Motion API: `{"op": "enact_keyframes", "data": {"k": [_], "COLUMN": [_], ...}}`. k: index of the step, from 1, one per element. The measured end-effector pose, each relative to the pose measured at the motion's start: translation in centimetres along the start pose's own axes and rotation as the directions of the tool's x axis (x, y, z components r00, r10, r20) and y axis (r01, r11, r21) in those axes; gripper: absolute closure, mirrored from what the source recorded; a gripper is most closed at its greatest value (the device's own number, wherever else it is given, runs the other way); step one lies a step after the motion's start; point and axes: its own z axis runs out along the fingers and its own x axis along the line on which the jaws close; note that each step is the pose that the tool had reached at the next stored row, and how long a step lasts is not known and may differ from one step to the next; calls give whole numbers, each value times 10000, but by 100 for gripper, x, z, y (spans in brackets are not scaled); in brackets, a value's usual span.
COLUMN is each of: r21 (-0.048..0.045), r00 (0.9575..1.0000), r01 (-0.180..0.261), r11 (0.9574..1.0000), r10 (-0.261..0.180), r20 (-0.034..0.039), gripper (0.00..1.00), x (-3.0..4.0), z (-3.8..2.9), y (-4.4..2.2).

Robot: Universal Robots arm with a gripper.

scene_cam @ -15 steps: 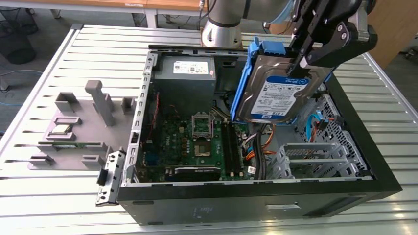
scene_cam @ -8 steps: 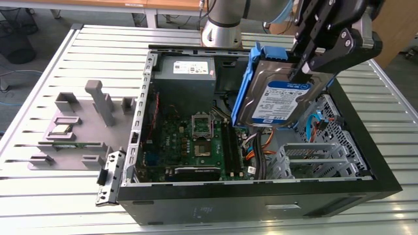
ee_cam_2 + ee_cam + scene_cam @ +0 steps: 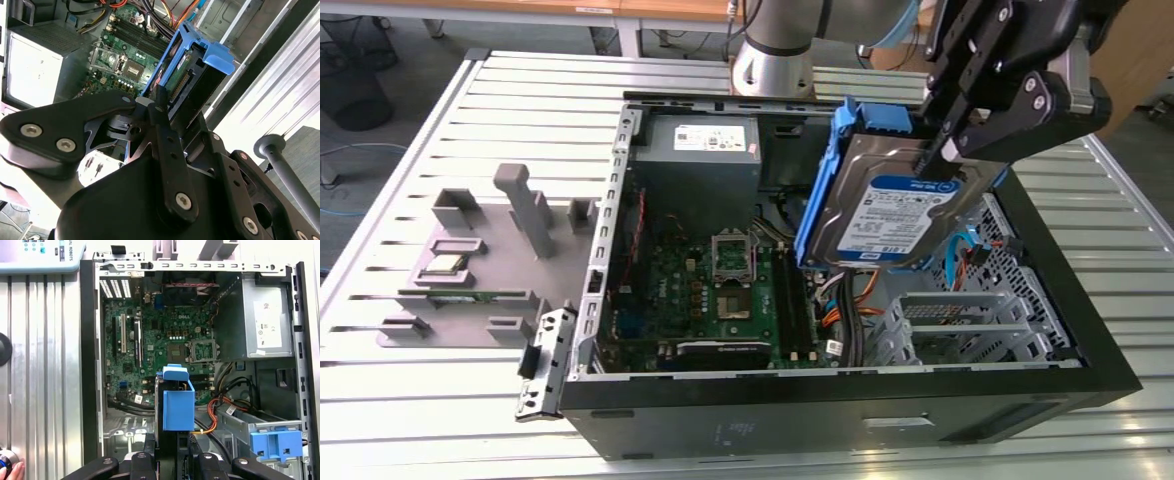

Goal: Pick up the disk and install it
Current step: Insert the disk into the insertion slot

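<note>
Disk (image 3: 887, 215) is up in the air, not yet installed.
It hangs tilted on edge in its blue carrier, clear above the open computer case (image 3: 1107, 370), over the gap between the motherboard (image 3: 720, 290) and the metal drive cage (image 3: 961, 320). The gripper (image 3: 942, 158) has its jaws clamped onto the disk's upper edge. Pick-up looks done. Seating is what's left: the disk touches nothing inside the case, and in the first wrist view the blue bracket (image 3: 276, 442) on the cage stands well apart from it.
</note>
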Motion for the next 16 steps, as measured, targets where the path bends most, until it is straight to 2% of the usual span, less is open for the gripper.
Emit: {"op": "enact_keyframes", "data": {"k": [7,16], "r21": [9,16], "r00": [10000,10000], "r01": [-1,-28], "r11": [10000,10000], "r10": [1,29], "r20": [-3,-89], "gripper": [65,65], "x": [60,68], "z": [5,5], "y": [-4,-5]}}
